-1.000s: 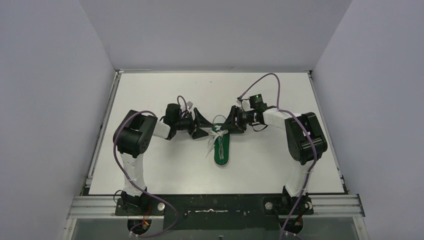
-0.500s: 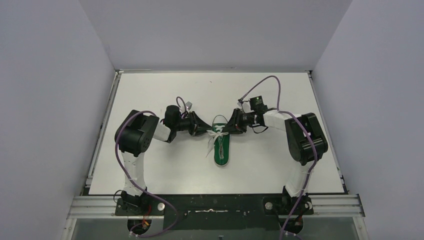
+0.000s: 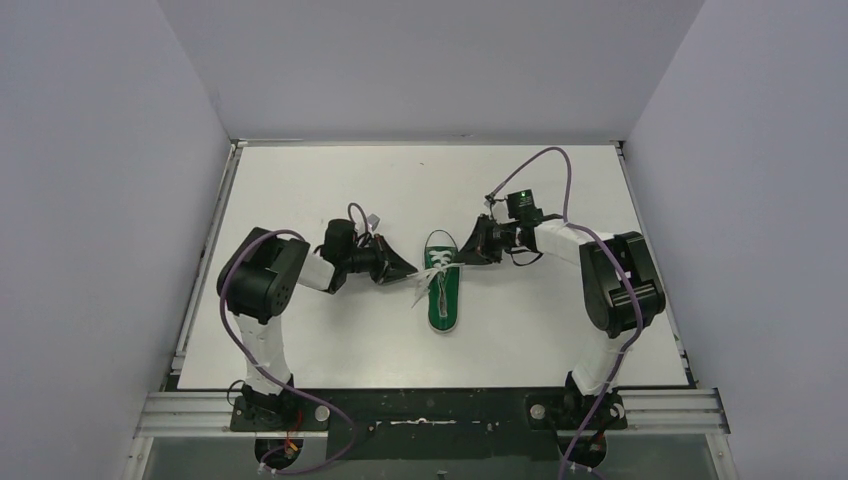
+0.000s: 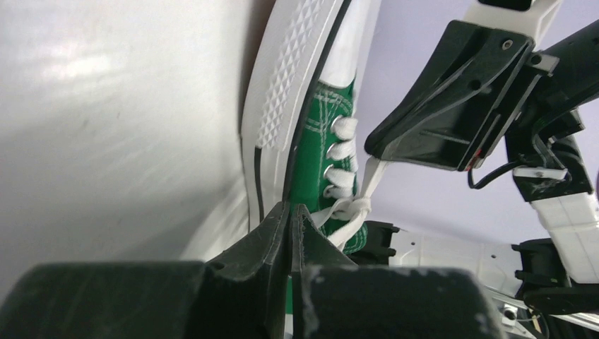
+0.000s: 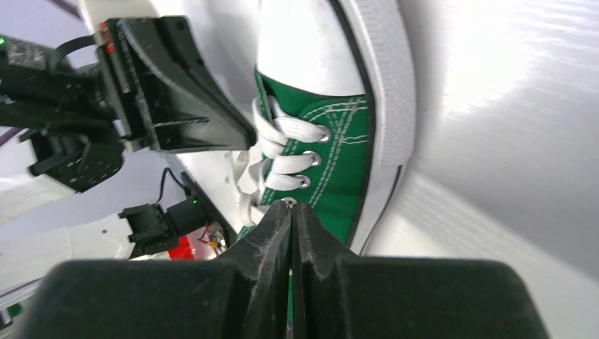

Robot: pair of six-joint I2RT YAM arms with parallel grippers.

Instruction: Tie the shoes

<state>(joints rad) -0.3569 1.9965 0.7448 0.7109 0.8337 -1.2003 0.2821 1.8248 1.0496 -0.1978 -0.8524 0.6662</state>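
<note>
White table (image 3: pixel 300 340), green shoe (image 3: pixel 443 300) at centre, toe far. Flanking it, left gripper (image 3: pixel 408 271) and right gripper (image 3: pixel 470 255) each pinched shut on laces (image 3: pixel 432 272). Looks mid-tie: no bow visible, tightening left.

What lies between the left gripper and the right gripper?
The green sneaker lies between left gripper and right gripper, white laces reaching both; the top view shows it.

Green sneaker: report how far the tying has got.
Done: white laces threaded through the eyelets of the green sneaker. In hand: left pincer and right pincer, both shut, each seem to pinch a strand. To do: no finished bow shows.
</note>
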